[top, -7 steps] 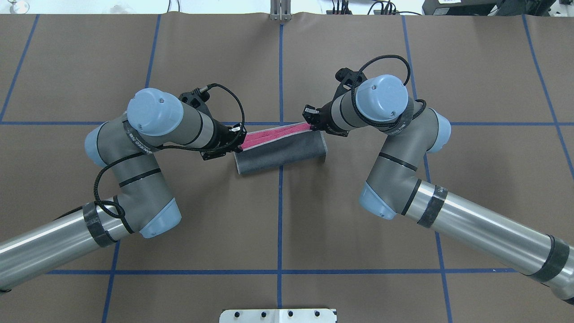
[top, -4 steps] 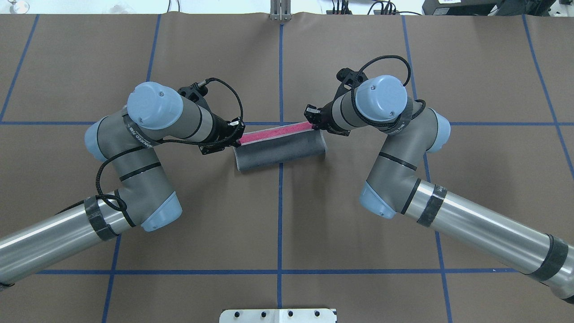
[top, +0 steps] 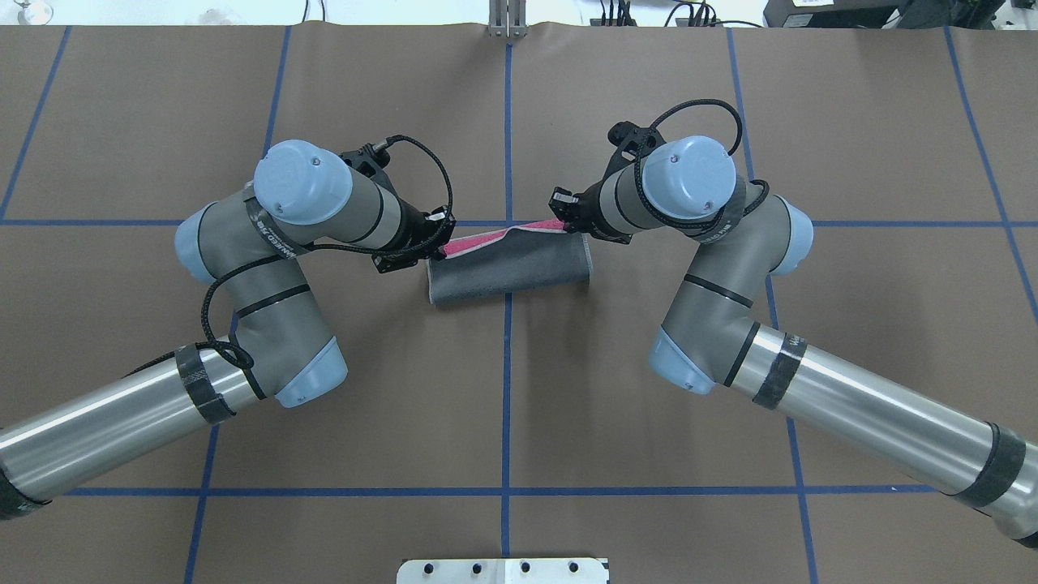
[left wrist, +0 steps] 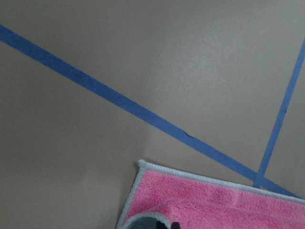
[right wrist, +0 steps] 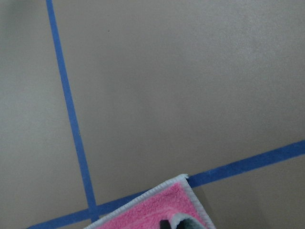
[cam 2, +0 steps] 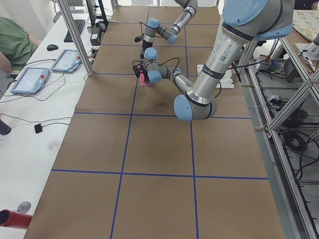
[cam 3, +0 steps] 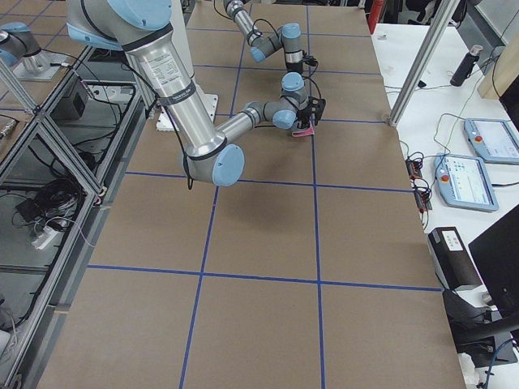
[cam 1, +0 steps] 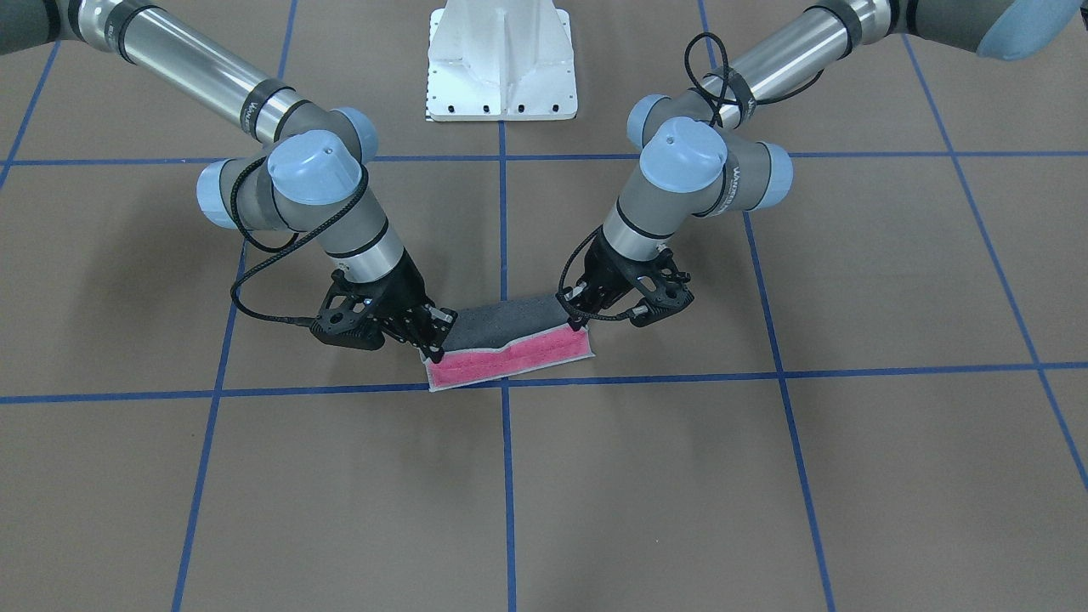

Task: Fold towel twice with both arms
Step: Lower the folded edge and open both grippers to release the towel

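Left gripper (cam 1: 578, 320) is pinched tight on one end corner of the towel (cam 1: 510, 357), and the right gripper (cam 1: 432, 342) is clamped on the other end. Towel's strung between them, grey folded over pink, lying midway between the table's (cam 1: 765, 476) left and right edges.

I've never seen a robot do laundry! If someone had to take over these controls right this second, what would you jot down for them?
Left gripper: shut on the towel, at the corner on the robot's left.
Right gripper: shut on the towel's other held corner.
Towel: on the brown table, near its middle. The grey flap is drawn over the pink face, with a thin pink strip uncovered along the far edge.
Done: first fold almost over.
Left: lay the held edge onto the far edge, release, then make the second fold.
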Robot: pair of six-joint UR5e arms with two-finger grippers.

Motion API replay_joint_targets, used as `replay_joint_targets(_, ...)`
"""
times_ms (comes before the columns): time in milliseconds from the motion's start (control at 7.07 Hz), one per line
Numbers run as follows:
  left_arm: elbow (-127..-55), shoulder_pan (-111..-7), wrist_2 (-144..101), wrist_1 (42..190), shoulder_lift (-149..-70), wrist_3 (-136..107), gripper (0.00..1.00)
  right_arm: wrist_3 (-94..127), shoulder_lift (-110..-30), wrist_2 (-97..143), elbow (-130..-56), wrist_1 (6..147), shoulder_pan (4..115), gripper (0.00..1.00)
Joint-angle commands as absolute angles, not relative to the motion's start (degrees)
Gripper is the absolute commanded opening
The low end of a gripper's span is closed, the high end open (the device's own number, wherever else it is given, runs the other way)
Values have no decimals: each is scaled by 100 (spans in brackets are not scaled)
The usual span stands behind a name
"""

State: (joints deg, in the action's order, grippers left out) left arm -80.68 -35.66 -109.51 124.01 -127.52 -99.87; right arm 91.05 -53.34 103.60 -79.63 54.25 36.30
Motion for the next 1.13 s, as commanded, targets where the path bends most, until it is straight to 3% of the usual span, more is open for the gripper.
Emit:
replay_joint_targets(0,-8051,-3577,-10951,12401,-12753,-9984,0,9105,-5300,10354,-7954,5414,3621,0)
replay_joint_targets(283,-8059,-3595,-10951,12401,-12753,-9984,0,9105,-5300,10354,-7893,5405,3630,0)
replay_joint_targets(424,-8060,-3586,-10951,12401,-12753,-9984,75,9114,-5300,10354,-7858,5405,3630,61)
replay_joint_targets(566,-8068,-3595,-10942,12410,-12762,-10010,100,9114,-5309,10354,-7857,5414,3630,99)
replay_joint_targets(990,-8068,-3639,-10942,12410,-12771,-10055,100,9149,-5256,10371,-7857,5414,3656,100)
